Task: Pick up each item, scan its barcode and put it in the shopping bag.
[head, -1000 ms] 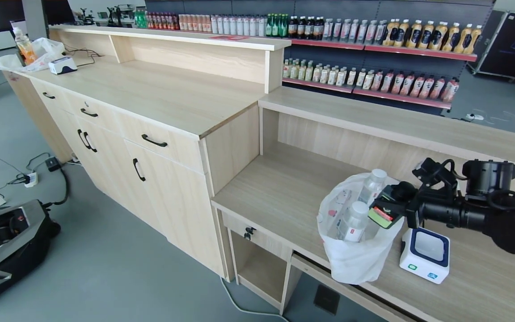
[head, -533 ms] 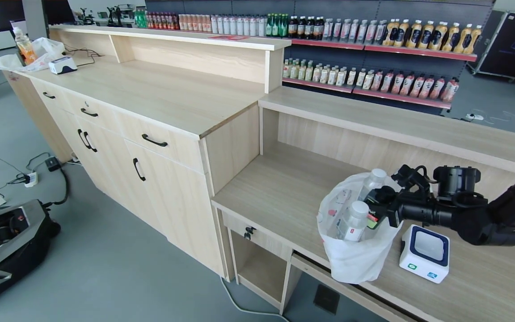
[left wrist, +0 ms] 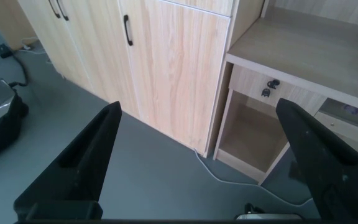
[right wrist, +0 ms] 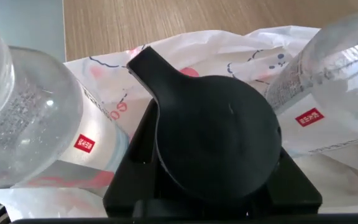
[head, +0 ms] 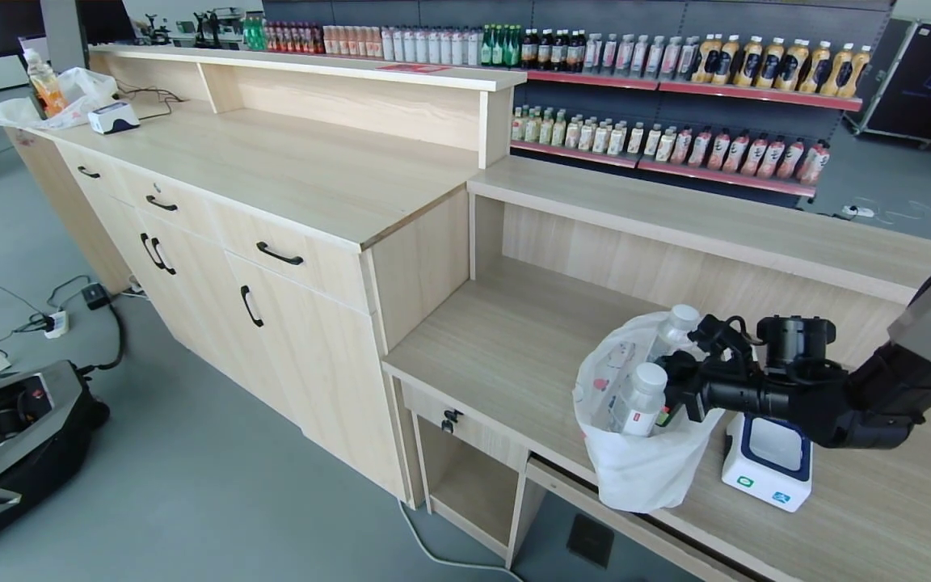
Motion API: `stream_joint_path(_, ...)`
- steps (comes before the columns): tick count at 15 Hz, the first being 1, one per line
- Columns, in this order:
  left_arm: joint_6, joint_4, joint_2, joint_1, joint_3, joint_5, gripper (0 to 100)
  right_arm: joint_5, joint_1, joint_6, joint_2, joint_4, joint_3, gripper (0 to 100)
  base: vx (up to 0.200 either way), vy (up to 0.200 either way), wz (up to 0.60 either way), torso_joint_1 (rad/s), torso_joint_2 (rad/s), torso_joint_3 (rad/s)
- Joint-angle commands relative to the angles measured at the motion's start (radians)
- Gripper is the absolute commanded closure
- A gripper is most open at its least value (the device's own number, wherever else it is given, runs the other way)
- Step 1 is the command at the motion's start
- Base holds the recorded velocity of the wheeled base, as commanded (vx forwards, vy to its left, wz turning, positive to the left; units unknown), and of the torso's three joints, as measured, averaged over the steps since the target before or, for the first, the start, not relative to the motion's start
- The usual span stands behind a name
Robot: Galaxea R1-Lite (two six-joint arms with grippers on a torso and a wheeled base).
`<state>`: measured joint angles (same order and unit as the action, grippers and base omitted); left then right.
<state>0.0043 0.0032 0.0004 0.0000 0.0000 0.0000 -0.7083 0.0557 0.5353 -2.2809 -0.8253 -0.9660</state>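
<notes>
A white plastic shopping bag (head: 643, 465) stands on the low wooden counter (head: 506, 339) with two clear water bottles (head: 639, 396) (head: 676, 323) upright in it. My right gripper (head: 674, 398) is dipped into the bag's mouth between the bottles, shut on a small green and red packet, of which just a sliver (head: 663, 418) shows in the head view. In the right wrist view the packet's round black top shows large between the fingers, with a bottle (right wrist: 23, 118) (right wrist: 334, 81) on each side and bag plastic (right wrist: 229, 50) behind. My left gripper (left wrist: 197, 162) hangs open over the floor beside the cabinet.
A white barcode scanner (head: 768, 457) sits on the counter just right of the bag. A higher counter (head: 271, 162) runs to the left with another bag and scanner (head: 114, 117) at its far end. Drink shelves (head: 659, 97) stand behind. Cables (head: 69, 315) lie on the floor.
My right gripper has moved left and down from above the scanner into the bag's mouth, carrying the packet. The bag, bottles and scanner have stayed put.
</notes>
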Motion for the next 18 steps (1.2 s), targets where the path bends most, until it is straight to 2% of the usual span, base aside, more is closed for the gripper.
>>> stream_joint_path(1, 0.0, 0.0, 0.0, 0.0, 0.0, 0.0, 0, 0.001, 0.004, 0.008, -0.014, 0.0, 0.012, 100, 0.0, 0.0, 0.0, 0.0, 0.0, 0.0)
stream_joint_path(8, 0.0, 0.0, 0.0, 0.0, 0.0, 0.0, 0, 0.003, 0.045, 0.094, -0.049, 0.005, 0.041, 100, 0.0, 0.0, 0.0, 0.0, 0.0, 0.0)
stream_joint_path(17, 0.0, 0.0, 0.0, 0.0, 0.0, 0.0, 0, 0.003, 0.055, 0.094, -0.052, 0.006, 0.05, 100, 0.0, 0.0, 0.0, 0.0, 0.0, 0.0)
stream_joint_path(18, 0.0, 0.0, 0.0, 0.0, 0.0, 0.0, 0, 0.003, 0.055, 0.094, -0.052, 0.006, 0.05, 0, 0.0, 0.0, 0.0, 0.0, 0.0, 0.0)
